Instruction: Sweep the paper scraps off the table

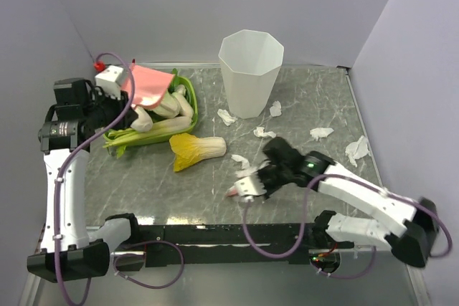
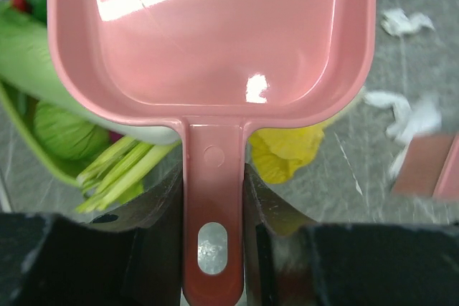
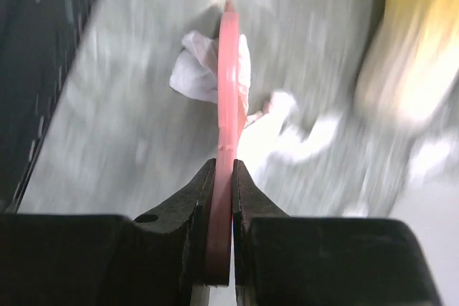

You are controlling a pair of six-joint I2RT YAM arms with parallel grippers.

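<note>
Several white paper scraps lie on the grey marble table point(image 1: 179, 191): by the bin point(image 1: 226, 116) point(image 1: 275, 109), in the middle point(image 1: 263, 132), at the right point(image 1: 320, 133) point(image 1: 356, 150), and one point(image 1: 241, 163) just beyond my right gripper point(image 1: 251, 185). That gripper is shut on a thin pink sweeper blade point(image 3: 228, 98), seen edge-on, whose tip touches a scrap point(image 3: 195, 73). My left gripper point(image 1: 128, 88) is shut on the handle point(image 2: 213, 234) of the pink dustpan point(image 2: 215, 48), held above the green basket at the back left. The left wrist view also shows scraps point(image 2: 409, 116).
A tall white ribbed bin point(image 1: 249, 73) stands at the back centre. A green basket point(image 1: 143, 138) holds several white-stemmed cabbages. One yellowish cabbage point(image 1: 197, 150) lies loose on the table beside it. Walls close in the left, back and right.
</note>
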